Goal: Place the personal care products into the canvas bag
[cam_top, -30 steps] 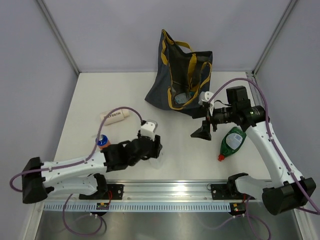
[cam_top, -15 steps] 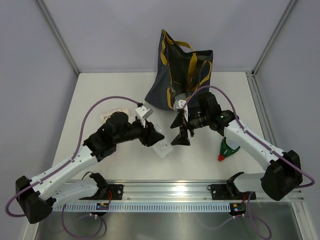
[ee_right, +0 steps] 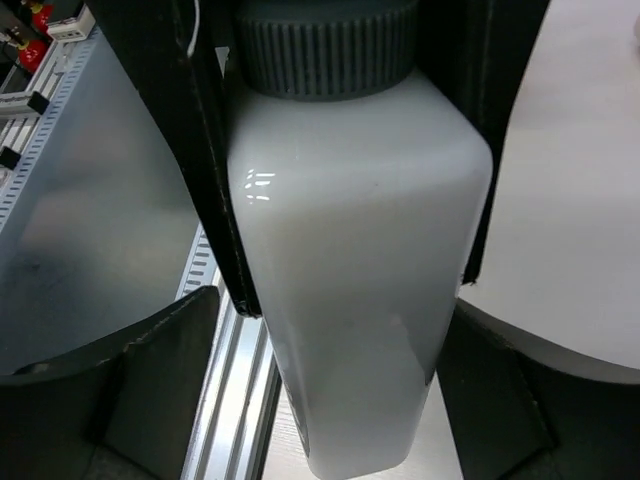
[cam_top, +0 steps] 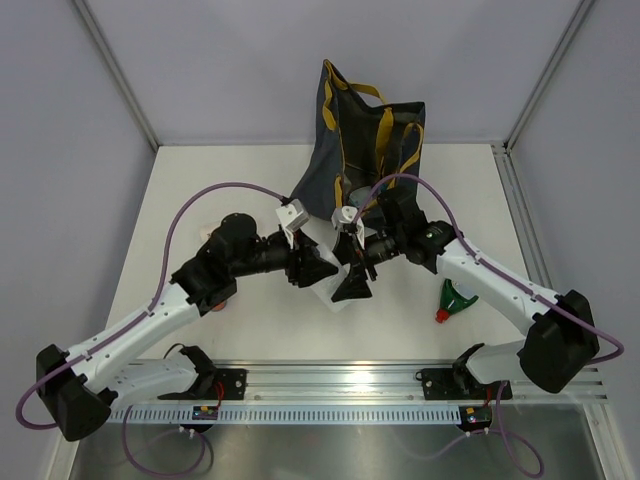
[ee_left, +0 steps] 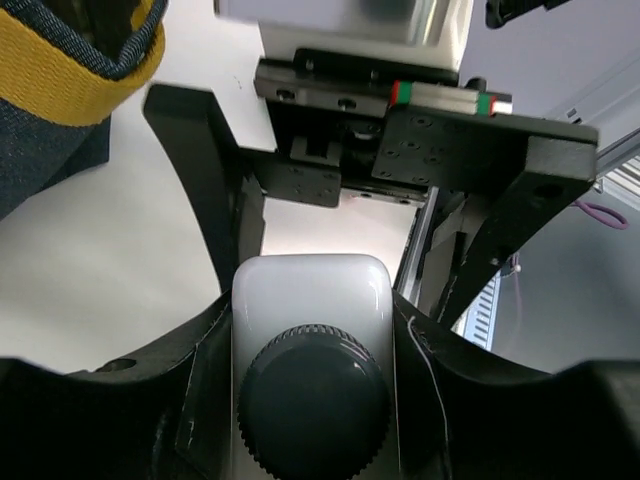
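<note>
White bottle (ee_right: pixel 350 250), clamped in left end effector (ee_left: pixel 312 300), sits between right end effector's (ee_right: pixel 330 400) spread fingers (ee_right: pixel 160 380).

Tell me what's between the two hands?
The white black-capped bottle: left hand grips it, open right hand straddles it. Both wrist views show it.

The white table (cam_top: pixel 180 190) bears the canvas bag (cam_top: pixel 318 180), slumped at far centre, and, well apart at near right, the green bottle with red cap (cam_top: pixel 458 297), lying flat.
</note>
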Controlling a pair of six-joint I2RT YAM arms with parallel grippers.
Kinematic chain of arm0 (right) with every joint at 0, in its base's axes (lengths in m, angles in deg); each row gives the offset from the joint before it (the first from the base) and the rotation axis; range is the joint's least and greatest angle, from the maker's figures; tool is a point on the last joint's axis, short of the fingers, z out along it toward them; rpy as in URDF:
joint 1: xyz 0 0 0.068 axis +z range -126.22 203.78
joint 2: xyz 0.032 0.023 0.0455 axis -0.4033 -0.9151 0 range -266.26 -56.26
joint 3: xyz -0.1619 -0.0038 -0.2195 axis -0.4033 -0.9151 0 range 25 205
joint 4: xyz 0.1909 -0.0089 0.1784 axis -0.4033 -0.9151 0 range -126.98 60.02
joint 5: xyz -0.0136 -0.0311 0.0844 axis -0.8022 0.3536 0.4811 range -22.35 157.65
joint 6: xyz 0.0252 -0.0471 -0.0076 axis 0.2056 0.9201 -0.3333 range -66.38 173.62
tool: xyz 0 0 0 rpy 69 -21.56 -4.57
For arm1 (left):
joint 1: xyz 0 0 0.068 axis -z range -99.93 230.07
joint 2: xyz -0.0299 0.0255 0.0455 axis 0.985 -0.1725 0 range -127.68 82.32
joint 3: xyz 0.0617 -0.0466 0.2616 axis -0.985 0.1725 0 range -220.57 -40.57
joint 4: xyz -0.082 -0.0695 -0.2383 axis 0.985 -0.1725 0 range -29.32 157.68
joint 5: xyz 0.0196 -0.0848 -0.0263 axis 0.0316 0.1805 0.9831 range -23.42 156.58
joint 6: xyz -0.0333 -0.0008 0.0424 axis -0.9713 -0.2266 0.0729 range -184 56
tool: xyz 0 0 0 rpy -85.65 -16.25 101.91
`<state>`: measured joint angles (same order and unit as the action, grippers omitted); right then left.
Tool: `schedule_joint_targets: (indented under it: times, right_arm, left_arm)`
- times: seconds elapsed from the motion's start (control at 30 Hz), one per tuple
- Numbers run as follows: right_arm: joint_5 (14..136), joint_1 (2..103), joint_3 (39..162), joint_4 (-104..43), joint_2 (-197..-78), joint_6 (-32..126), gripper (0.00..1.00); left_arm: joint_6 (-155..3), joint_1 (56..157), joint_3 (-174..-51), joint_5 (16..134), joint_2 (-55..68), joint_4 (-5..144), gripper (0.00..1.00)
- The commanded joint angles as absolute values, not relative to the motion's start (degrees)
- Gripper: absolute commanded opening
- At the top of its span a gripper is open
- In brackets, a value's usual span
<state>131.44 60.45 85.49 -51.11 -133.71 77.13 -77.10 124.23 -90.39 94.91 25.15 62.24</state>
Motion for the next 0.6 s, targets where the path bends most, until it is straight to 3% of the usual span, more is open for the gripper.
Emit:
schedule_joint_targets:
  times: [0.0, 0.03, 0.07, 0.2, 0.27, 0.3, 0.37, 0.4, 0.5, 0.57]
  right_arm:
    - [133.40, 61.05, 88.62, -52.57, -134.21, 78.84, 0.87]
    - [133.83, 61.14, 89.06, -53.35, -134.48, 78.84, 0.81]
    - [134.62, 61.14, 89.59, -54.06, -134.83, 79.10, 0.64]
    - [135.33, 61.14, 92.84, -58.53, -135.88, 81.03, 0.23]
    - [134.63, 61.14, 93.37, -59.25, -135.71, 81.39, 0.12]
    - [134.45, 61.05, 93.72, -59.77, -135.36, 81.74, 0.05]
    - [134.19, 61.05, 94.08, -60.13, -134.83, 82.18, 0.00]
    - [134.10, 60.96, 94.43, -60.56, -134.22, 82.44, 0.00]
    - [133.49, 60.96, 95.92, -62.49, -133.34, 83.67, 0.00]
    - [133.13, 60.70, 97.15, -63.38, -132.90, 83.94, 0.00]
  left_arm:
    - [-78.76, 123.40, -95.85, 99.09, 26.77, 76.72, 0.00]
    - [-79.11, 123.31, -95.85, 99.27, 26.86, 77.08, 0.00]
    - [-79.29, 123.31, -95.68, 99.27, 26.86, 77.25, 0.00]
    - [-79.73, 123.05, -94.89, 99.10, 27.73, 78.30, 0.00]
    - [-80.34, 122.78, -94.36, 99.01, 28.17, 78.66, 0.00]
    - [-80.43, 122.69, -94.27, 98.75, 28.44, 78.49, 0.05]
    - [-80.26, 122.61, -94.01, 96.83, 29.58, 78.05, 0.32]
    - [-80.08, 122.69, -93.83, 95.85, 30.10, 77.26, 0.61]
    - [-78.15, 122.52, -93.21, 93.13, 32.83, 75.86, 0.85]
    - [-76.05, 122.52, -93.39, 90.85, 34.67, 74.36, 0.93]
